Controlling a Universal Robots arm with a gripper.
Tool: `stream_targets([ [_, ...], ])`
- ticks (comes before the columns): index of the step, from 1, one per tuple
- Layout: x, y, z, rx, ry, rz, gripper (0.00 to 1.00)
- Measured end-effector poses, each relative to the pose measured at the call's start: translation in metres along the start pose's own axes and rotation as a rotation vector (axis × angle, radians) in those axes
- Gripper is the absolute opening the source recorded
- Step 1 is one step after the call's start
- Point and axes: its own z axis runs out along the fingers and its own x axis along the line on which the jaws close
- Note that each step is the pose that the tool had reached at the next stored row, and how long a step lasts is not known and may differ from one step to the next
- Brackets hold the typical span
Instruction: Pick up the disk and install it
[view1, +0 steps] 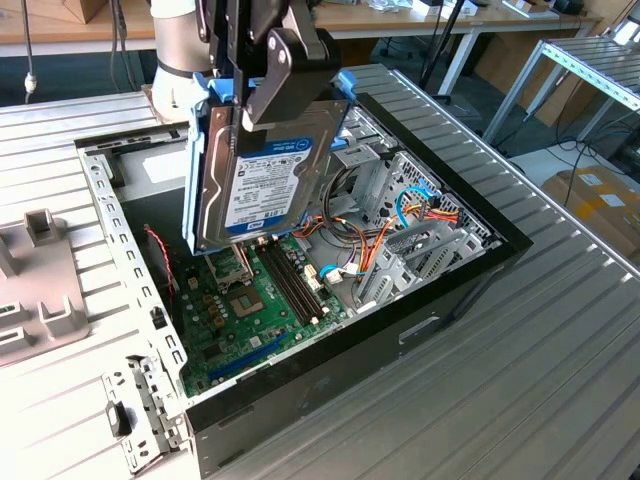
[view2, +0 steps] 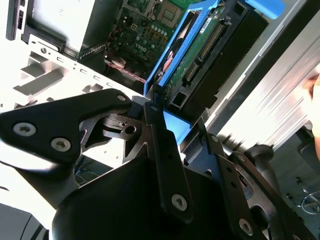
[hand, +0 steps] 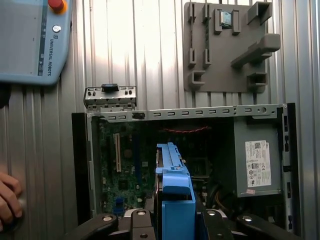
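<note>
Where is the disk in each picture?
Exterior view: the disk, label showing, hangs in the gripper over the open case.
Second wrist view: the disk is edge-on, blue-framed, just beyond the gripper.
First wrist view: the disk's blue edge sticks out from the gripper.
Shared landmark: the green motherboard beneath it.

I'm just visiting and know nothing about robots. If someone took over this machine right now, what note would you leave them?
Jaws: shut on the disk, gripping its upper end.
Disk: held roughly upright in the air over the open computer case, above the motherboard.
Done: pickup.
Left: the disk is not yet seated in the case.
Note: a person's hand rests on the table beside the case.
</note>
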Motion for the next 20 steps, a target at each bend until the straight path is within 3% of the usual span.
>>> stream_targets([
  [5, 0.0001, -0.0022, 0.0002, -0.0006, 0.0002, -0.010, 0.37],
  [12, 0.0001, -0.0041, 0.0009, -0.0046, 0.0013, -0.072, 0.37],
  [20, 0.0031, -0.0072, 0.0013, -0.0059, 0.0017, -0.092, 0.37],
])
